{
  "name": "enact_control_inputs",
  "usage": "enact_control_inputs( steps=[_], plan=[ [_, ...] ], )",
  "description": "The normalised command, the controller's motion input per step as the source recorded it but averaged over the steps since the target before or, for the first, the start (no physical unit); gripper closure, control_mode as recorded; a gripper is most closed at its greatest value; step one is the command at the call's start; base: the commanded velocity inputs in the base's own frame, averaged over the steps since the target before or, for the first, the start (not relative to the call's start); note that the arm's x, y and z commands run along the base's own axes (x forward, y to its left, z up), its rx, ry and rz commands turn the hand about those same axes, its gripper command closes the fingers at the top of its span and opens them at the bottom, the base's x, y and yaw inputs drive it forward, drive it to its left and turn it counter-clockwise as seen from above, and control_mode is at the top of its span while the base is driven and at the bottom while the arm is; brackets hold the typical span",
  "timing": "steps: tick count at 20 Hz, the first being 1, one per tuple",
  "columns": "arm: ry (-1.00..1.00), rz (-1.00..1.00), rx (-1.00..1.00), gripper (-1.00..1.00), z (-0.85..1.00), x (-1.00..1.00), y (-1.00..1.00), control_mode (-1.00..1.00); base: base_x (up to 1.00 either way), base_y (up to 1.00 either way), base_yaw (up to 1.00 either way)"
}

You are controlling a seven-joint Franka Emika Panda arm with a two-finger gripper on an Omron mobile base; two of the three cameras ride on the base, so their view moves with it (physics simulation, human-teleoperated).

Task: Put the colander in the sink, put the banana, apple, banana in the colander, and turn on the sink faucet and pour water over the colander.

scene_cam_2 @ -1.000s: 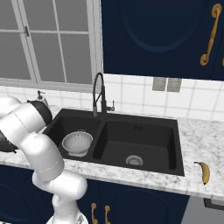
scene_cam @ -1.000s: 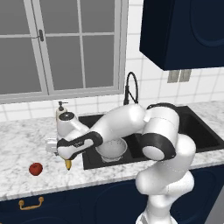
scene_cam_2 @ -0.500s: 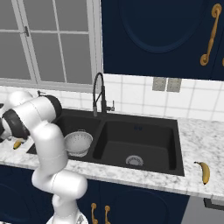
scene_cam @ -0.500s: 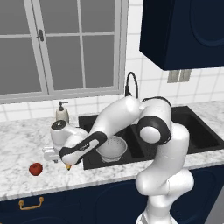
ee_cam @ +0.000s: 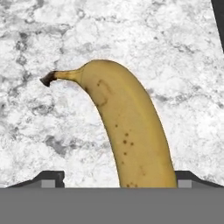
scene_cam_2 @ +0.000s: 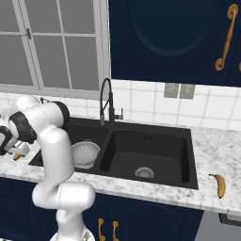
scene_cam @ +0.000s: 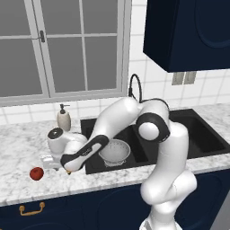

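A yellow banana (ee_cam: 127, 131) with a dark stem lies on the marble counter, running up between my gripper's (ee_cam: 118, 181) two fingertips (ee_cam: 50, 178). The jaws stand open, one on each side of it, with a gap on the left. In the left base view my gripper (scene_cam: 67, 169) is low over the counter, left of the sink (scene_cam: 206, 134). The red apple (scene_cam: 37, 173) sits just left of it. The colander (scene_cam: 114, 150) rests in the left basin. A second banana (scene_cam_2: 219, 184) lies on the counter right of the sink (scene_cam_2: 188, 155). The black faucet (scene_cam_2: 107, 101) has no water running.
A beige soap bottle (scene_cam: 64, 119) stands at the back of the counter (scene_cam: 18, 143), behind my hand. My arm arches from the base over the left basin. A window and tiled wall close the back; dark cabinets (scene_cam_2: 179, 37) hang above.
The hand has come down a little over the banana on the counter, and the arm's elbow has swung forward. The fruit and the colander have not moved.
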Motion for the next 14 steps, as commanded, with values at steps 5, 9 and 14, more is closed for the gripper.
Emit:
enact_control_inputs(
  steps=[5, 9, 14],
  plan=[
    [0.0, 0.05, 0.0, 1.0, -0.24, 0.1, -0.28, -1.0, 0.0, 0.0, 0.0],
    [0.0, 0.01, 0.0, 1.0, -0.14, 0.01, -0.51, -1.0, 0.0, 0.0, 0.0],
    [0.0, 0.0, 0.0, 1.0, 0.12, 0.0, -0.65, -1.0, 0.0, 0.0, 0.0]
  ],
)
